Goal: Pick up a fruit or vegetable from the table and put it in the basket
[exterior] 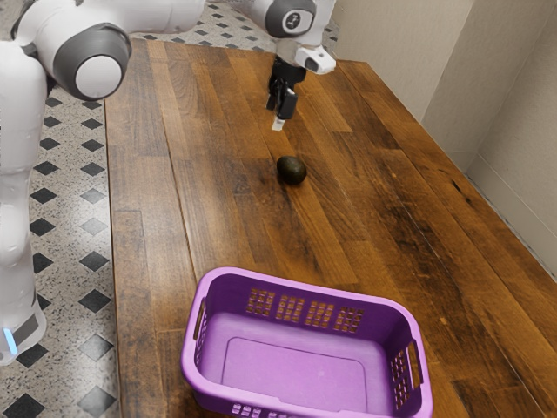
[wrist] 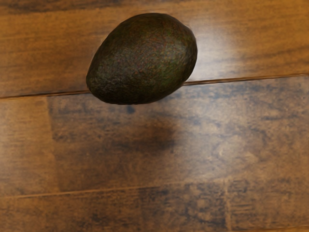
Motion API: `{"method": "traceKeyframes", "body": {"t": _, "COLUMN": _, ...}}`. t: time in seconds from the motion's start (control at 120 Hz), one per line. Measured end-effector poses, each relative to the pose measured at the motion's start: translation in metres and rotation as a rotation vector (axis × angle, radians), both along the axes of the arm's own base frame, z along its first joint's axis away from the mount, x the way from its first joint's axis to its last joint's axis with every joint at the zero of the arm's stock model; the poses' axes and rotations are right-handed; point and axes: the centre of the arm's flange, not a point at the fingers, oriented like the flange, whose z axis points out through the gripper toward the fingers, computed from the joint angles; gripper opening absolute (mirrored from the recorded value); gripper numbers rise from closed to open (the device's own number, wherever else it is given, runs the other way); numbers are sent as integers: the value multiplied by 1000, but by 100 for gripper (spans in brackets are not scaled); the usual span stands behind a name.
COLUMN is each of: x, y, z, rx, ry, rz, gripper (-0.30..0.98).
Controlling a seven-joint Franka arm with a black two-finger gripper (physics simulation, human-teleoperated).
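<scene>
One avocado (exterior: 291, 170), one basket (exterior: 306, 294) and one tool (exterior: 278, 124) on a single white-and-grey arm (exterior: 98, 77) are in sight, with one table (exterior: 148, 192) carrying the avocado and the basket.

The basket is purple, upright and open at the top, with rounded corners and a thick rim. Its inner floor is plain purple, marked by a faint rounded outline. Four latticed vent panels run along its long wall facing the avocado, and each short end has one handle slot; more lattice openings pierce the end wall at the exterior view's right.

The avocado is outside the basket, resting on the table between the basket and the tool, nearer the tool. It is whole, egg-shaped and lying on its side, one end narrower than the other. Its skin is very dark brown, almost black, with olive-green and faint reddish flecks and a fine pebbled grain. In the wrist view it lies across a seam between planks, a soft dark shadow near it.

The tool hangs above the table, apart from the avocado; I cannot tell whether it is spread or closed.
</scene>
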Motion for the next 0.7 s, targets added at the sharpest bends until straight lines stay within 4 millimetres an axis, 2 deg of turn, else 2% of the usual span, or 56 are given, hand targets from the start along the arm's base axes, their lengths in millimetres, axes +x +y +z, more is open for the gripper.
{"method": "traceKeyframes", "body": {"t": 0.15, "x": 5, "y": 5, "z": -7, "rx": -11, "ry": -4, "rz": -39, "gripper": 69}}
{"method": "traceKeyframes", "body": {"t": 0.283, "x": 16, "y": 6, "z": -25, "rx": -24, "ry": 9, "rz": -77, "gripper": 69}}
{"method": "traceKeyframes", "body": {"t": 0.367, "x": 23, "y": 5, "z": -27, "rx": -26, "ry": -2, "rz": -117, "gripper": 69}}
{"method": "traceKeyframes", "body": {"t": 0.7, "x": 31, "y": 8, "z": -37, "rx": -5, "ry": 12, "rz": -332, "gripper": 69}}
